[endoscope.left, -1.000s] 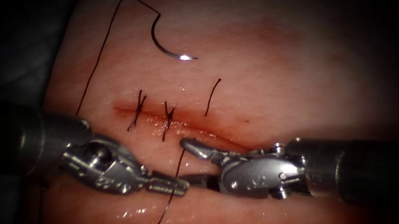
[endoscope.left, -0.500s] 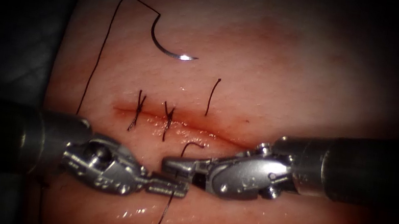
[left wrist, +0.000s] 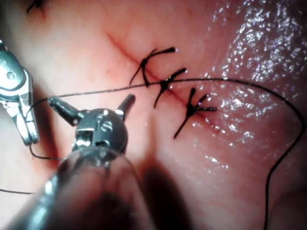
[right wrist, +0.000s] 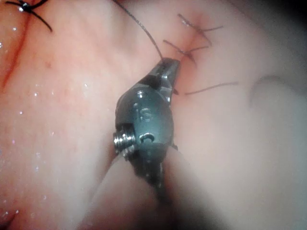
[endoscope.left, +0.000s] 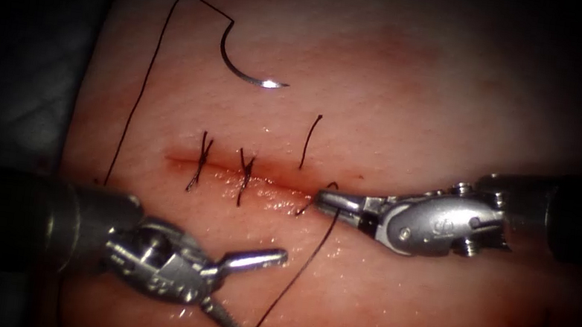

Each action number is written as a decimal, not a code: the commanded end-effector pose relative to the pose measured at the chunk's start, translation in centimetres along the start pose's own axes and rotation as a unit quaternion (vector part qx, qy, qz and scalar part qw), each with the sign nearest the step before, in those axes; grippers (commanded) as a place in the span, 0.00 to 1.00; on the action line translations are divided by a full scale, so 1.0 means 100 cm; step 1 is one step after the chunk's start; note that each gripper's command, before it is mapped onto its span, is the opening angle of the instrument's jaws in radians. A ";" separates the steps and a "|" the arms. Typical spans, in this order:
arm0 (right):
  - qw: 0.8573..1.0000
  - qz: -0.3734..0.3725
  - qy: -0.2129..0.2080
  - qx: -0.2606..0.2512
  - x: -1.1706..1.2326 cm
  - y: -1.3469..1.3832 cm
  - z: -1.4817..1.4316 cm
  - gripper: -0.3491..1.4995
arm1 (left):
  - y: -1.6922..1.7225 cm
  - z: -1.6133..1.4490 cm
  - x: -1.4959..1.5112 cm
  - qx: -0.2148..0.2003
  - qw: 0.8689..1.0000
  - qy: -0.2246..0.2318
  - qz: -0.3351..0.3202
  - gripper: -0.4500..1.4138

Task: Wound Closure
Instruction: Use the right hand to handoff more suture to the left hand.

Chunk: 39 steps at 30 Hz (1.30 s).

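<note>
The right tool [endoscope.left: 327, 200] is gripping the thread [endoscope.left: 290, 285] with its jaws clenched, right at the cut [endoscope.left: 280, 187], just to the right of the second of the two tied stitches [endoscope.left: 245, 172]; half a second ago it was lower, beside the left tool, so it is drawing the strand up toward 2 o'clock. From those jaws the thread is running down toward 7 o'clock, passing just to the right of the left tool [endoscope.left: 249, 289]. That tool is sitting below the cut with its jaws spread wide and holding nothing, having let go since the earlier picture. The needle [endoscope.left: 247, 68] is lying free on the tissue [endoscope.left: 406, 88], well above the cut at about 11 o'clock from both tools, out of the tissue and in neither tool, its curve opening upward and its point aiming toward 3 o'clock. Its tail of thread is looping over and trailing down the left side. The right tool is the nearer of the two to the slanting strand, which is lying at roughly 2 o'clock from the left tool's open jaws. In the left wrist view the thread [left wrist: 201, 81] is crossing over the stitched line.
</note>
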<state>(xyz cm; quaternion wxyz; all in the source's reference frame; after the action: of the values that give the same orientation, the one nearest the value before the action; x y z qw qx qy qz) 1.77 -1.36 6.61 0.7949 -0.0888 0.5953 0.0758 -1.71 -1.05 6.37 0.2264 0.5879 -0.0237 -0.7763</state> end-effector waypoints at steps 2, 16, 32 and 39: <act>1.000 0.013 0.000 -0.003 -0.0015 0.0007 0.0002 0.00 | 0.0004 0.0012 -0.0007 -0.008 1.000 -0.002 0.009 0.72; 0.998 0.058 0.003 -0.013 -0.0039 0.0030 0.0001 0.00 | 0.0015 0.0016 -0.0025 -0.023 0.999 0.015 0.047 0.65; 0.995 0.098 0.019 -0.015 -0.0052 0.0038 0.0005 0.00 | 0.0033 0.0038 -0.0010 -0.039 0.990 0.047 0.127 0.55; 0.994 0.102 0.019 -0.015 -0.0054 0.0036 0.0006 0.00 | 0.0040 0.0032 0.0005 -0.052 0.986 0.052 0.149 0.50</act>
<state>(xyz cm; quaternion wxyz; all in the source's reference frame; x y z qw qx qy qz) 1.53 -0.99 7.08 0.7703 -0.0412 0.6149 0.1639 -1.82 -1.48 6.48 0.3718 0.6046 -0.0589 -0.7020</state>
